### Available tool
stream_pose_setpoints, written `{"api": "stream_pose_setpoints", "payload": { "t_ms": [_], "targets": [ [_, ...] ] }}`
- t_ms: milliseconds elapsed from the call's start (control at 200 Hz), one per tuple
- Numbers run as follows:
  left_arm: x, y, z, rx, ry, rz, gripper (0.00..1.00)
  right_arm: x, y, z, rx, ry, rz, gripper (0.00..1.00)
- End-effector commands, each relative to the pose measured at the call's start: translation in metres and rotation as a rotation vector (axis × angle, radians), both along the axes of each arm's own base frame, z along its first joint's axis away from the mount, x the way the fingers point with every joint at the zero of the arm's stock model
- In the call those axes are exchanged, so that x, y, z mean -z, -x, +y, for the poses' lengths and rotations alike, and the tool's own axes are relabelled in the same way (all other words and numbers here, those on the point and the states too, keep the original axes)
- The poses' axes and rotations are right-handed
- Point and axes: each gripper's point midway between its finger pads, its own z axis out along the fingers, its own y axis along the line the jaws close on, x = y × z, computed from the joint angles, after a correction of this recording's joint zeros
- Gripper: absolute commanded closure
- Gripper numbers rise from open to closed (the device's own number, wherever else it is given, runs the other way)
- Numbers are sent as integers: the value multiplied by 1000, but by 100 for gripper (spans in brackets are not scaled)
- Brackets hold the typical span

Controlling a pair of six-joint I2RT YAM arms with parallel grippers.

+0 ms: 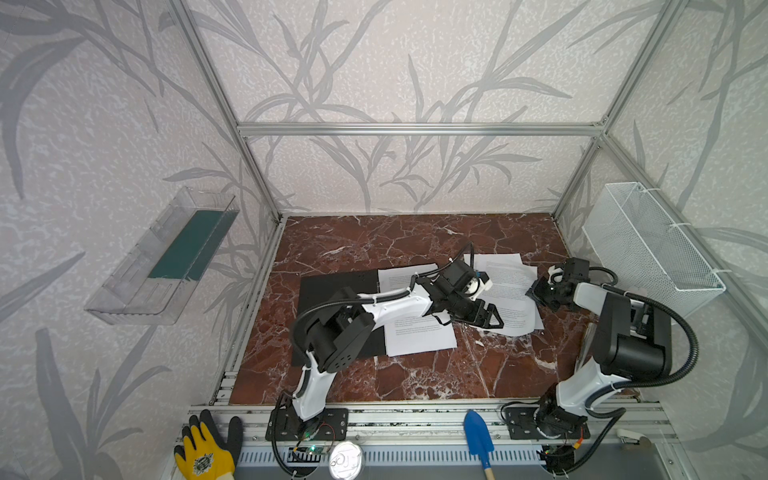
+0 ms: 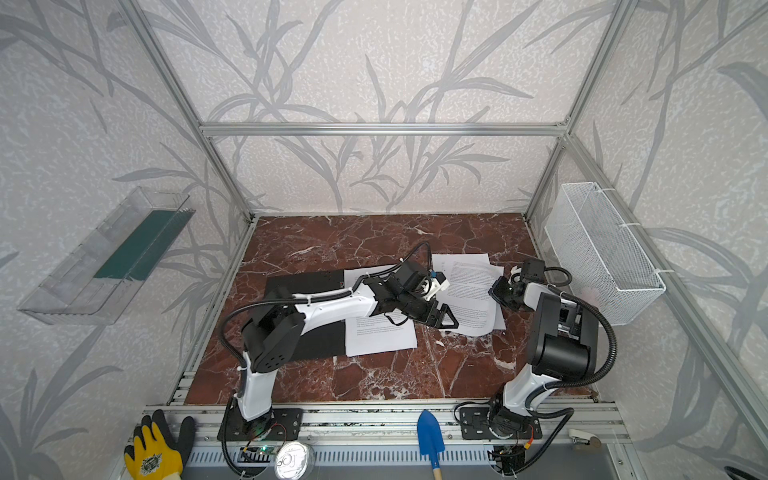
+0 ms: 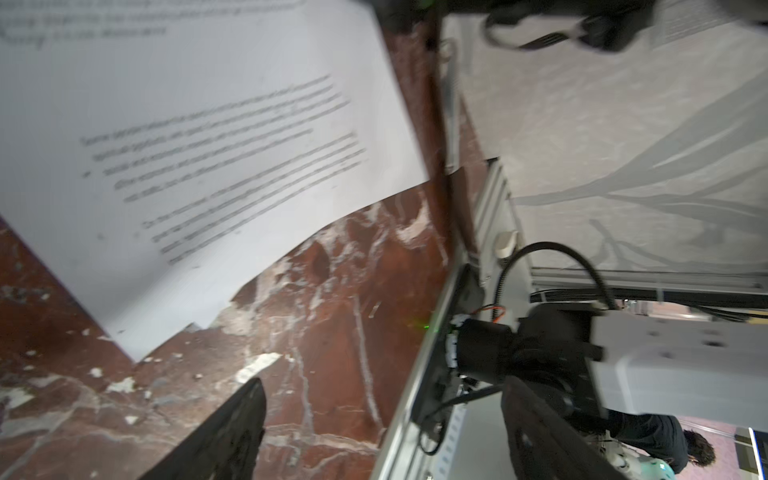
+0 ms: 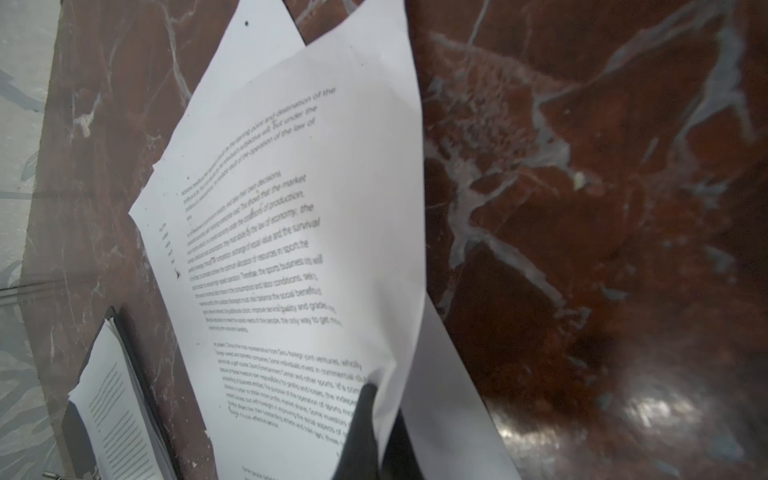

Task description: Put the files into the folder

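White files (image 1: 509, 282) bear black text; folder (image 1: 332, 286) is black, tabletop (image 1: 415, 374) red-brown, white-veined.

White-shelled arms (image 1: 399, 307), black joints (image 1: 332, 332), ribbed black cables (image 1: 694, 345), black triangular-fingered left pincer (image 1: 492, 322)

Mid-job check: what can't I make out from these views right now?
Folder: in both top views, the left arm and a sheet cover most of it.
Files: overlapped; count unclear.
Right gripper: shut on the files' edge; one sheet or two, unclear.
Left wrist view: print blurred.

One black folder (image 1: 332, 286), at least three printed sheets (image 1: 505, 282), two arms (image 1: 395, 307), one glove (image 1: 205, 455), one trowel (image 1: 478, 436)
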Motion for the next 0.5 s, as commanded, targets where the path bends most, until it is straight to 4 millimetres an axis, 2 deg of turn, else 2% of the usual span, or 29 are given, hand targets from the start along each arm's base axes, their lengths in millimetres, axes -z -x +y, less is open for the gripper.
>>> {"api": "stream_pose_setpoints", "payload": {
  "t_ms": [0,60,180,185,195,200,205,360,495],
  "targets": [
    [-91,15,5,-5,209,-45,11,-24,-5,15,12,-134,-89,100],
    [-117,20,21,-32,243,-83,11,-43,-8,20,15,-164,-144,100],
    [-136,24,62,-139,235,-197,10,-86,-9,32,-18,-171,-236,100],
    [-145,26,65,-146,250,-212,10,-87,-9,33,-19,-170,-238,100],
    [-145,25,69,-159,243,-222,10,-91,-9,34,-21,-168,-246,100],
    [-138,24,71,-165,228,-218,10,-92,-8,34,-22,-168,-249,100],
    [-147,25,74,-171,242,-233,10,-94,-8,35,-22,-167,-251,100],
    [-156,28,153,-342,110,-424,7,-149,-3,57,-83,-111,-353,100],
    [-145,31,221,-473,-54,-555,3,-192,0,94,-189,-89,-423,100]
  ]
}}
